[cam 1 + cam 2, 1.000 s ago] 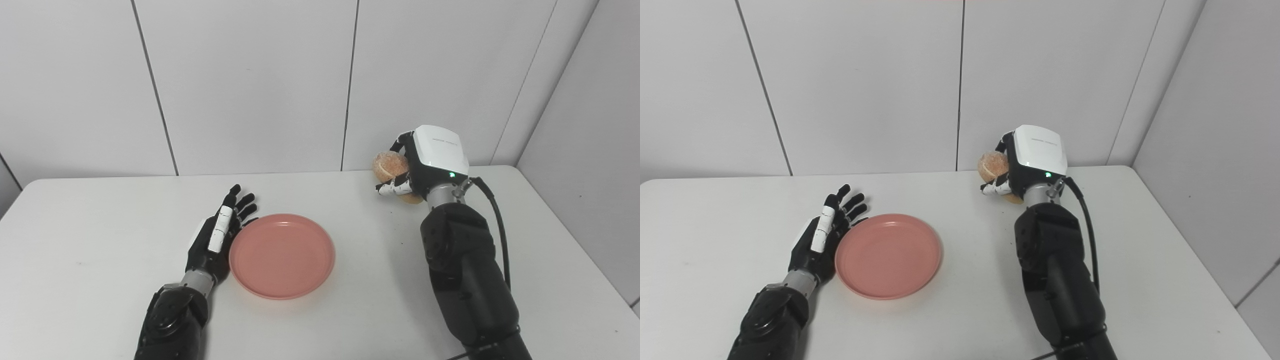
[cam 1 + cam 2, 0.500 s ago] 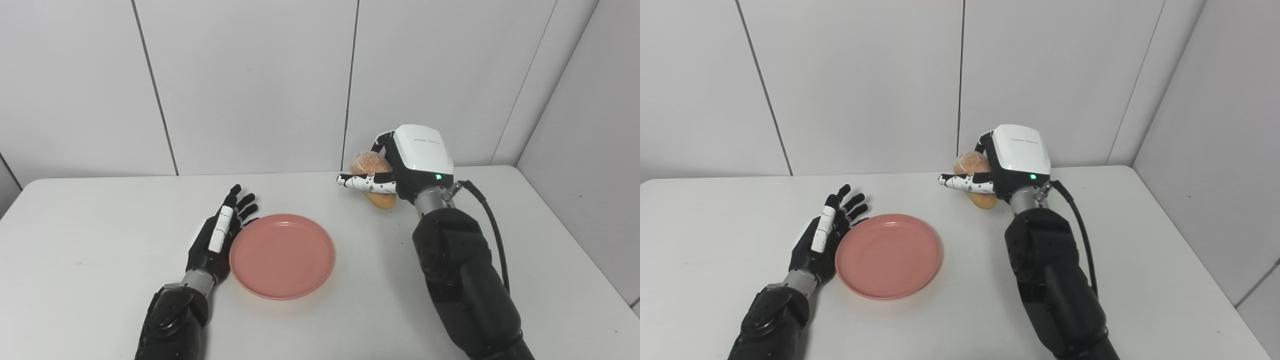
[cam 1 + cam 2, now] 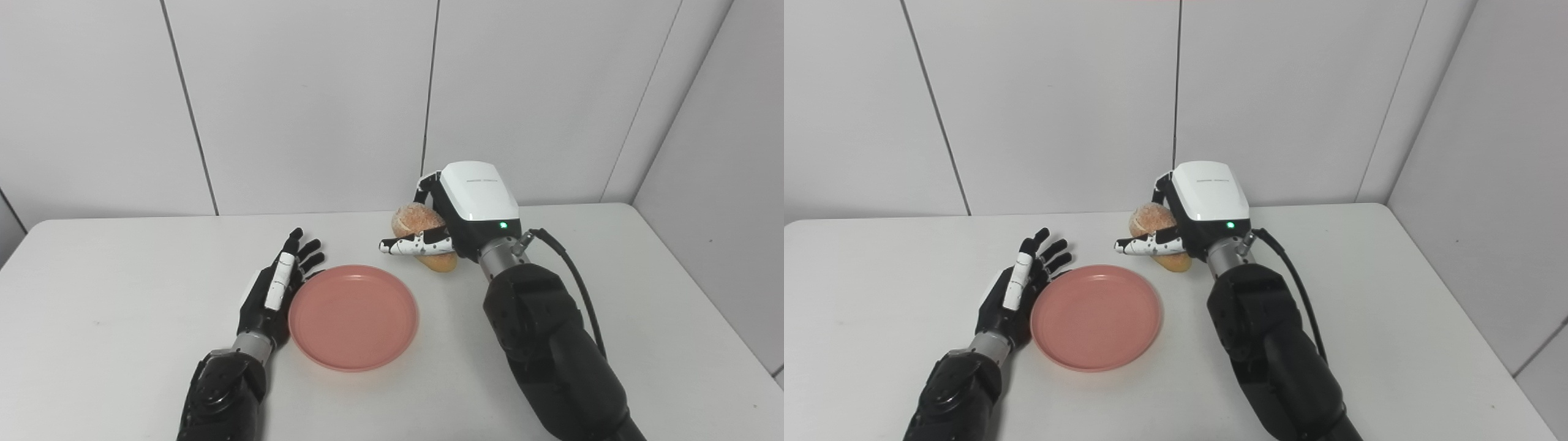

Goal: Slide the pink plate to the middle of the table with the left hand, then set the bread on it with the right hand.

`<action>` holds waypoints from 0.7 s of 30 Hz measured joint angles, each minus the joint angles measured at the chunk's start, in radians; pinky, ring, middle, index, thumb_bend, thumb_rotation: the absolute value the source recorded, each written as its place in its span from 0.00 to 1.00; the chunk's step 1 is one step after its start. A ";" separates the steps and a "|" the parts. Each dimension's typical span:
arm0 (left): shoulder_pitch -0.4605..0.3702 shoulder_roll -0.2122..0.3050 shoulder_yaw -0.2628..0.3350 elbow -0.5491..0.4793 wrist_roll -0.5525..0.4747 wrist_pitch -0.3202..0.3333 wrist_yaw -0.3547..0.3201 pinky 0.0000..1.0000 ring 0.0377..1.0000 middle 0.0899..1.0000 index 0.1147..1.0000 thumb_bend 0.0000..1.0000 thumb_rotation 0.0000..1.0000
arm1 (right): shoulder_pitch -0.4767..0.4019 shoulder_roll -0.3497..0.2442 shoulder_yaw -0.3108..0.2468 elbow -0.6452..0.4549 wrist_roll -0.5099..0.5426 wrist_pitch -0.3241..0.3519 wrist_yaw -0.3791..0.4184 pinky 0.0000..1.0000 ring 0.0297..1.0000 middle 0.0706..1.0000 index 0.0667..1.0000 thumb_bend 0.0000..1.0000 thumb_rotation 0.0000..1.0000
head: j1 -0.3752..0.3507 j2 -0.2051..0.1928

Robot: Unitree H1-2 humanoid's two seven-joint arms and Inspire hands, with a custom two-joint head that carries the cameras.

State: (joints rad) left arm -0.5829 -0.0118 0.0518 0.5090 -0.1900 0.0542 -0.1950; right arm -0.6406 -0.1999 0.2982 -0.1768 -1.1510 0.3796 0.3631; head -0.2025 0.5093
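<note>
The pink plate [image 3: 354, 316] lies flat near the middle of the white table [image 3: 92, 306]. My left hand [image 3: 274, 296] rests open with its fingers stretched out, its edge against the plate's left rim. My right hand [image 3: 456, 217] is shut on the bread [image 3: 422, 236], a golden roll held above the table just past the plate's far right rim. The thumb crosses the roll's front and the hand's white back hides its right side.
White wall panels [image 3: 306, 104] rise right behind the table, close to the bread. A black cable [image 3: 576, 275] runs along my right forearm. The table's right edge [image 3: 704, 294] meets a side wall.
My right hand has carried the bread left and nearer, from the back right toward the plate. The left hand and plate have shifted slightly to the right.
</note>
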 measured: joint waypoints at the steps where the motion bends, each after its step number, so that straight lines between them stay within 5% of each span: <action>1: 0.002 -0.003 -0.003 -0.003 0.002 0.000 0.003 0.77 0.87 0.88 0.95 0.99 0.83 | -0.002 0.003 0.008 0.002 0.001 -0.001 0.001 0.15 0.21 0.28 0.47 0.63 0.59 | 0.000 0.000; 6: 0.010 -0.006 -0.015 -0.013 0.002 0.003 0.019 0.74 0.87 0.90 0.95 0.97 0.83 | -0.012 0.023 0.039 0.016 0.011 -0.004 -0.003 0.11 0.15 0.20 0.34 0.64 0.58 | 0.048 0.005; 8: 0.010 -0.007 -0.021 -0.015 0.014 0.003 0.023 0.70 0.86 0.89 0.95 0.97 0.84 | -0.013 0.029 0.050 0.033 0.018 -0.008 -0.005 0.18 0.18 0.23 0.37 0.63 0.61 | 0.063 0.006; 15: 0.012 -0.020 -0.026 -0.016 0.019 -0.002 0.040 0.69 0.85 0.87 0.94 0.97 0.85 | -0.023 0.038 0.100 0.092 0.043 -0.045 -0.007 0.15 0.21 0.29 0.56 0.63 0.62 | 0.118 0.012; 18: 0.012 -0.028 -0.028 -0.014 0.019 -0.003 0.047 0.71 0.84 0.86 0.94 1.00 0.91 | -0.027 0.044 0.112 0.122 0.043 -0.045 -0.013 0.13 0.18 0.24 0.42 0.63 0.60 | 0.133 0.018; 21: 0.011 -0.036 -0.028 -0.012 0.022 -0.006 0.059 0.71 0.84 0.86 0.94 1.00 0.93 | -0.029 0.050 0.126 0.152 0.043 -0.045 -0.018 0.11 0.16 0.22 0.40 0.63 0.60 | 0.143 0.023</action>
State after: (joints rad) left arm -0.5720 -0.0476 0.0237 0.4967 -0.1682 0.0481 -0.1357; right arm -0.6701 -0.1499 0.4242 -0.0253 -1.1084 0.3341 0.3454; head -0.0599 0.5322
